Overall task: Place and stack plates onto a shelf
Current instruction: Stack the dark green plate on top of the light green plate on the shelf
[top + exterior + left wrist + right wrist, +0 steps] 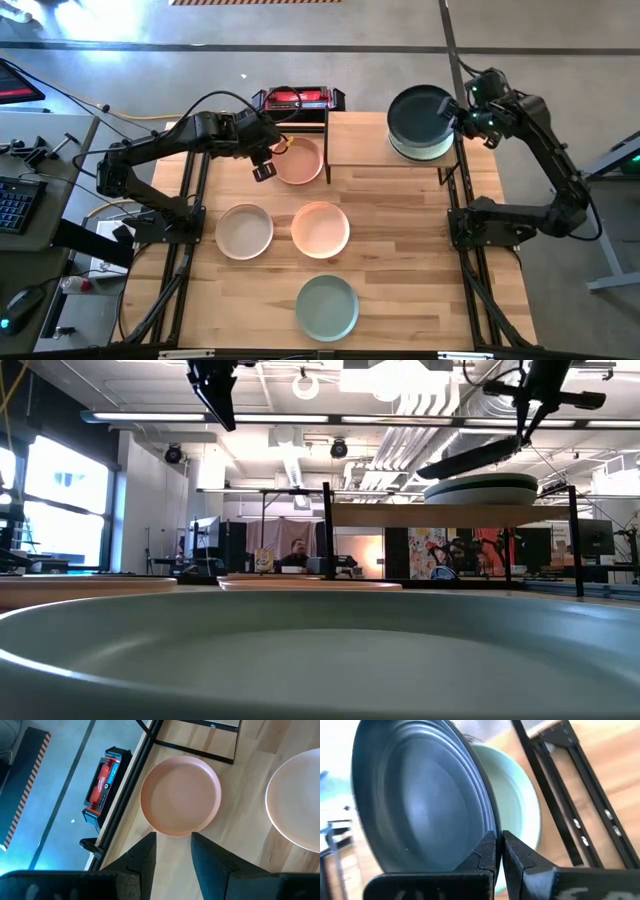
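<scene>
We look down on a light-wood table [400, 230] in a concrete-floored workshop, where the shelf [365, 140] stands at the far edge on thin black legs. At its right end we see a stack of light green plates [420, 150], and above it the right gripper [458, 112] pinches the rim of a dark plate [418, 112], held tilted over the stack. On the tabletop we count four loose plates: a cream plate [245, 231], a peach plate [321, 229], a sage plate [327, 306] nearest the front, and a terracotta pink plate [299, 161] just left of the shelf. Over that last plate's near rim hangs the left gripper [264, 168], fingers parted and empty.
</scene>
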You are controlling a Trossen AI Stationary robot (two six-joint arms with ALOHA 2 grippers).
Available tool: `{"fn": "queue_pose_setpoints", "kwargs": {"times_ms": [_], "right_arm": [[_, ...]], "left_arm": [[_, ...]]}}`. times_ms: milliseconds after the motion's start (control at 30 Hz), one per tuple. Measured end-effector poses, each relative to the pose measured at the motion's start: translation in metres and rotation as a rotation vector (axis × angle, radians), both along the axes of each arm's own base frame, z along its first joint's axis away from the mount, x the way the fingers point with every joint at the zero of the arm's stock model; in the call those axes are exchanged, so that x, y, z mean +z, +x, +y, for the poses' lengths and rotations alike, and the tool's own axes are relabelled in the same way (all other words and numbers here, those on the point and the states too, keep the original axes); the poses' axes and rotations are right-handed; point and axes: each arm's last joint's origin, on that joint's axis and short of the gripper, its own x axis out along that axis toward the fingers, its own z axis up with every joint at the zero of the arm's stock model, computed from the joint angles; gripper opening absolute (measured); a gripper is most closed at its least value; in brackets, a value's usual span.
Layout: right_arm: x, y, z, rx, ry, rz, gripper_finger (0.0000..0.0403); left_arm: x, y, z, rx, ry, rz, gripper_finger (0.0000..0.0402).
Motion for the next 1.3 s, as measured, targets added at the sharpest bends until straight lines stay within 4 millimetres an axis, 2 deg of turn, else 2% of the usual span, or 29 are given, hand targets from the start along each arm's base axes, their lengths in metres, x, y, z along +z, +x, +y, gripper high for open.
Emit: {"fn": "queue_pose_setpoints", "kwargs": {"times_ms": [233,767,1300], "right_arm": [[-0.008,0.005,-0.010,-0.013,0.054,0.054,0.0000],[-0.014,0.010,-0.018,-0.015,0.081,0.075,0.0000],[-0.017,0.007,-0.014,-0.020,0.127,0.127,0.0000]], "left_arm": [[0.000,0.000,0.000,-0.010,0.004,0.006,0.0113],[0.000,0.000,0.000,-0.021,0.009,0.013,0.0113],[0.000,0.000,0.000,-0.026,0.012,0.016,0.0113]]}}
